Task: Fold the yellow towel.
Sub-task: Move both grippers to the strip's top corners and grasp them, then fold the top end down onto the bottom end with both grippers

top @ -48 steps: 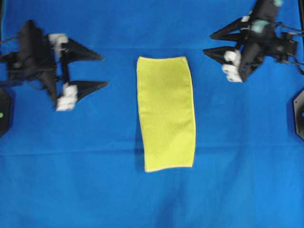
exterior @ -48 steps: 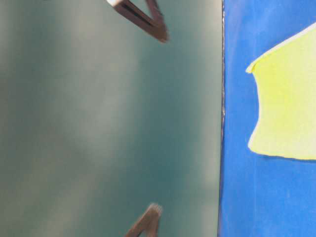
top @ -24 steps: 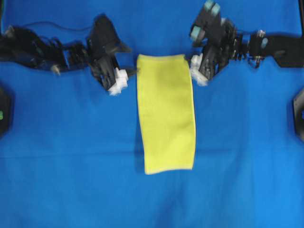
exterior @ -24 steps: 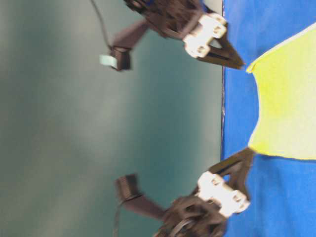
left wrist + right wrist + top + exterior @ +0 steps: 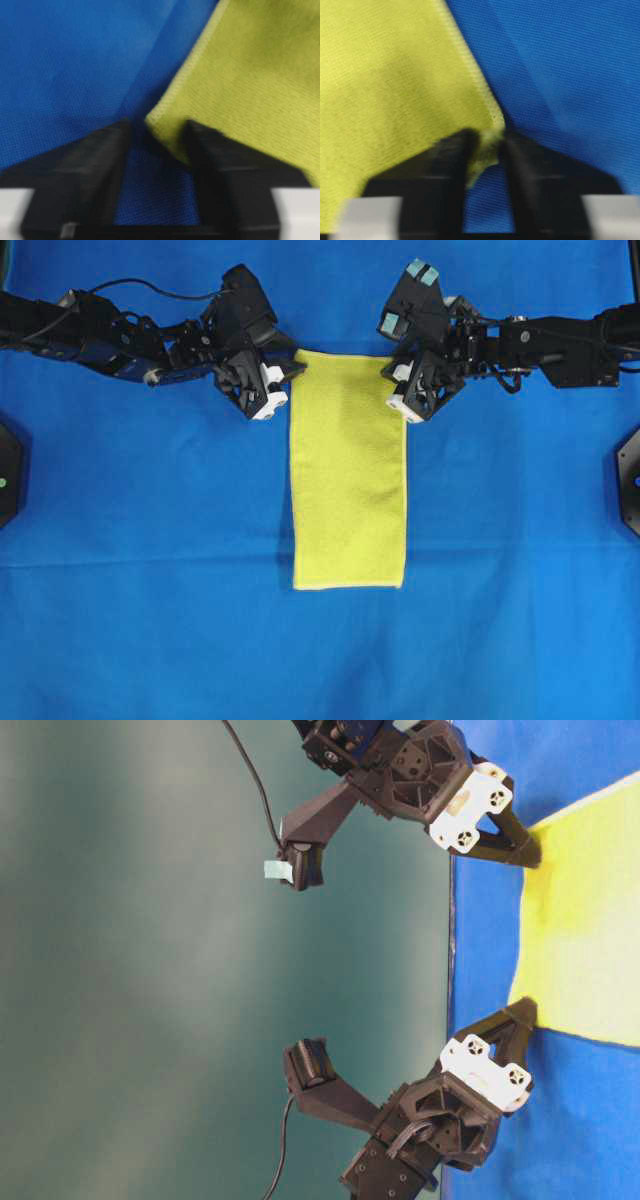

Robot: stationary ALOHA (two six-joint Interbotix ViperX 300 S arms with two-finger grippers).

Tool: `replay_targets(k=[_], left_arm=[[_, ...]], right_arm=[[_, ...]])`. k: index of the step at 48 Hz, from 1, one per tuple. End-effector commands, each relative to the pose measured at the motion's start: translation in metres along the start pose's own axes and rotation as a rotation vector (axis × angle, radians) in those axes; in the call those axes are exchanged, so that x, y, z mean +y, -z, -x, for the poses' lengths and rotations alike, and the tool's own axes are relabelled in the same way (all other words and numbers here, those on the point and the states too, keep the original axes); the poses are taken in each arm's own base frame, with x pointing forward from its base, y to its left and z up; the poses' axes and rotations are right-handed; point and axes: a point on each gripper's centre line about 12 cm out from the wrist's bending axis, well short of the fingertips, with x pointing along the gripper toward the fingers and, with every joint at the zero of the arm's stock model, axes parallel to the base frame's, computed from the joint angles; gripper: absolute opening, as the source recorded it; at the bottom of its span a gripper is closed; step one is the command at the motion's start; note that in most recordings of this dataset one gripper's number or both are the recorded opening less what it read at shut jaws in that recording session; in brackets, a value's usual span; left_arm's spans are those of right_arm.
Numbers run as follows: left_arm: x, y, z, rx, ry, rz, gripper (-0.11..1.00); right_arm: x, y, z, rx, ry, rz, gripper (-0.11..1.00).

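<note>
A blue woven cloth table covering (image 5: 150, 590) spreads under everything, and the table-level view shows a blurred dark green wall (image 5: 150, 970) beyond its edge. On it lies the bright yellow-green terry towel with a paler stitched hem (image 5: 347, 470), flat in a long narrow rectangle, its far short edge running between the two grippers and its length stretching away from them toward the near side of the table. The left black gripper with white finger mounts (image 5: 283, 377) reaches in from its own side, arm stretched low over the covering, fingertips at the towel's far corner nearest it. In its wrist view the jaws stand a moderate way apart, one finger (image 5: 220, 155) lying over the towel's hem, the other on bare blue, the corner just inside the gap. The right black gripper (image 5: 397, 380) mirrors this pose at the opposite far corner. Its jaws are drawn narrow, and a tuft of the corner sits between them, seemingly pinched, though blur leaves the grip itself uncertain.
</note>
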Motion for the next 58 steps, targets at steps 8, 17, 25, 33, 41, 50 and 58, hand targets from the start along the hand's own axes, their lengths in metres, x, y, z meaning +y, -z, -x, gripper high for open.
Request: replay_targets(k=[8,17,25,33,41,50,58], left_arm=[[-0.012,0.0,0.003,0.003,0.024,-0.031,0.02],[-0.015,-0.002,0.007,0.007,0.029,-0.027,0.02],[-0.006,-0.023,0.016,-0.035,0.012,-0.023,0.02],[0.015,-0.045,0.03,-0.094,-0.029,-0.013,0.02],[0.03,-0.054,0.035,-0.117,-0.062,-0.028,0.02],[0.029,-0.053,0.035,-0.102,-0.061,-0.039,0.02],[0.019,-0.057,0.044,-0.079,-0.041,-0.055,0.02]], right_arm=[[0.001,-0.006,0.005,-0.024,-0.005,0.002,0.03],[0.0,-0.007,0.006,-0.023,0.0,0.0,0.03],[-0.008,-0.015,0.017,-0.042,0.022,-0.017,0.03],[-0.022,-0.024,0.031,-0.069,0.054,-0.04,0.03],[-0.025,-0.029,0.039,-0.093,0.06,-0.049,0.03],[-0.025,-0.031,0.04,-0.101,0.058,-0.048,0.03],[-0.023,-0.036,0.051,-0.121,0.059,-0.051,0.03]])
